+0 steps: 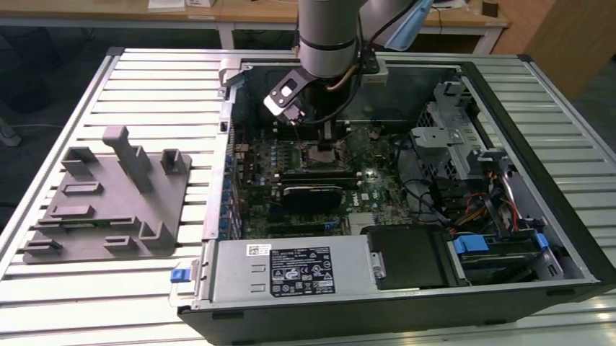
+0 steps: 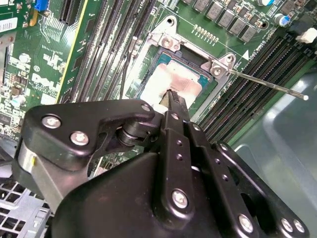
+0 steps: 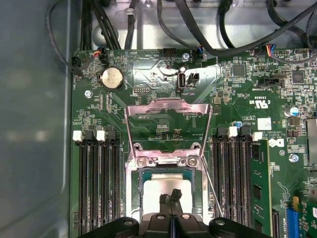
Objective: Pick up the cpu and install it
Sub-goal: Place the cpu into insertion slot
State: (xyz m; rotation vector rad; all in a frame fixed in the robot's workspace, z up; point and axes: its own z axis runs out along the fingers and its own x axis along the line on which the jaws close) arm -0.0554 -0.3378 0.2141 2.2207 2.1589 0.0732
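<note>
The cpu [image 2: 184, 79] [image 3: 154, 197] lies flat in the motherboard socket [image 2: 148, 74], silvery top plate up with a thin rim around it. My gripper [image 2: 171, 94] [image 3: 171, 195] points straight down at the middle of the plate with its two black fingertips pressed together and nothing between them. Whether the tips touch the plate or hover just above it cannot be told. The socket's metal load plate [image 3: 168, 118] is swung open and its thin lever [image 2: 267, 84] sticks out to the side. In the exterior view the gripper [image 1: 325, 141] reaches down into the open computer case [image 1: 539, 180].
Memory slots [image 3: 96, 183] [image 3: 233, 173] flank the socket on both sides. Black cables [image 3: 208, 29] run along the board's edge. A grey fixture tray [image 1: 106, 202] stands on the slatted table at the exterior view's left. A power supply [image 1: 288, 270] and a drive cage [image 1: 452, 130] crowd the case.
</note>
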